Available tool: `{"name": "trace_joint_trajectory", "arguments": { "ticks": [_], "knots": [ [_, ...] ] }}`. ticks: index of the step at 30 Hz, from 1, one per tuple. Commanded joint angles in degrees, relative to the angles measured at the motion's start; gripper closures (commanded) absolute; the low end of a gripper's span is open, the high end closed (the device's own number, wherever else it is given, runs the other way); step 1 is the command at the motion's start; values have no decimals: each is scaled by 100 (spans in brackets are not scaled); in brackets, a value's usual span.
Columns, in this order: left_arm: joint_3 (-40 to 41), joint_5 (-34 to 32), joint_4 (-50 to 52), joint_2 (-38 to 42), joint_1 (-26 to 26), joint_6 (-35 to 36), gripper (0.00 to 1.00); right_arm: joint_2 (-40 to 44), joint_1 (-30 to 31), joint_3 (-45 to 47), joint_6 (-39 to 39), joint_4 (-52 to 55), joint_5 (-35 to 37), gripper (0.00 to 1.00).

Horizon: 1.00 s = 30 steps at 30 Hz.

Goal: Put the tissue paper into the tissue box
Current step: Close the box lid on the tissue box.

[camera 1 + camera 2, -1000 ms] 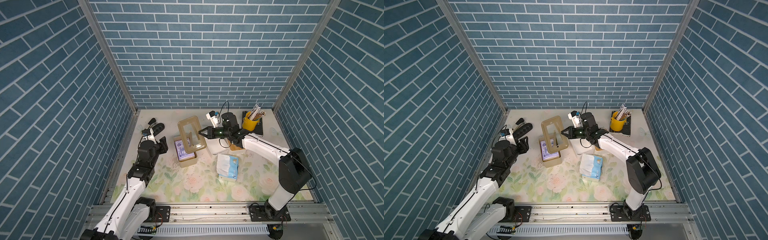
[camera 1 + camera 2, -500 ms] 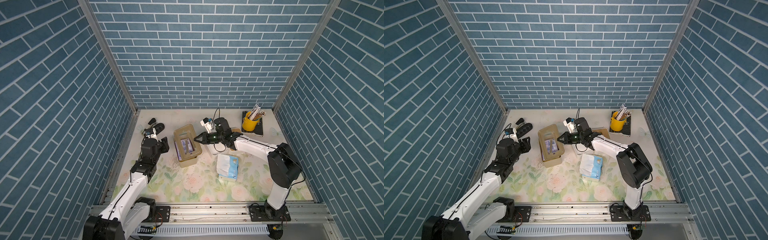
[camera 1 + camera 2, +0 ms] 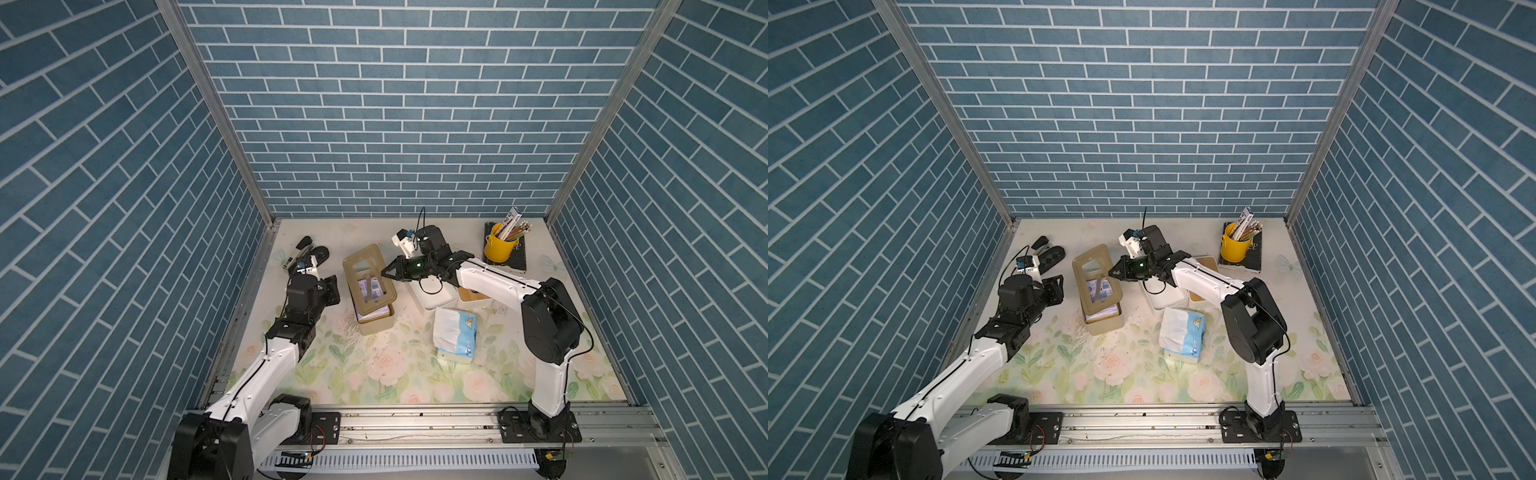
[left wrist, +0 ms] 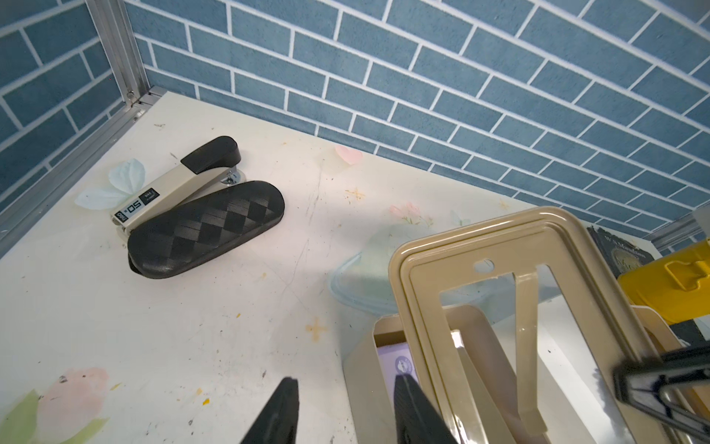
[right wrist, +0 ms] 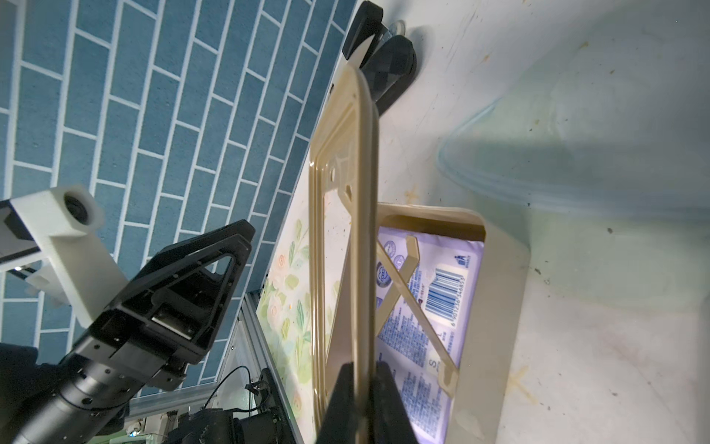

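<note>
Two tissue packs: one purple plastic-wrapped tissue pack (image 5: 442,296) lies inside the single tan plastic tissue box (image 3: 376,324), left of centre. One white-and-blue tissue pack (image 3: 455,336) lies on the floral table (image 3: 374,374), right and nearer. The right gripper (image 3: 388,275) pinches the box's tilted windowed lid (image 3: 353,257). The left gripper (image 3: 332,291) hangs just left of the box, jaws apart and empty.

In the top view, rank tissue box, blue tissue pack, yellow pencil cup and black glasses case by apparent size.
1. tissue box
2. blue tissue pack
3. yellow pencil cup
4. black glasses case, partly hidden behind the left arm, so its place is unsure.
</note>
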<state>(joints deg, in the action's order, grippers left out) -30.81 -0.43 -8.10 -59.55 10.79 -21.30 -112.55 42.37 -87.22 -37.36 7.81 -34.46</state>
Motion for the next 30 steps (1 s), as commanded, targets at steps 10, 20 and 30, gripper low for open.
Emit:
{"name": "trace_joint_trajectory", "arguments": {
  "ticks": [10, 20, 30],
  "knots": [
    [48, 165, -255, -187, -33, 109, 53, -326, 103, -489, 235, 1031, -61, 100],
    [57, 194, -263, -206, -33, 126, 52, -354, 104, -941, 59, 1348, -123, 100],
    [136, 233, -307, -240, -33, 135, 52, 154, 138, -333, -518, 980, 155, 100]
  ]
}}
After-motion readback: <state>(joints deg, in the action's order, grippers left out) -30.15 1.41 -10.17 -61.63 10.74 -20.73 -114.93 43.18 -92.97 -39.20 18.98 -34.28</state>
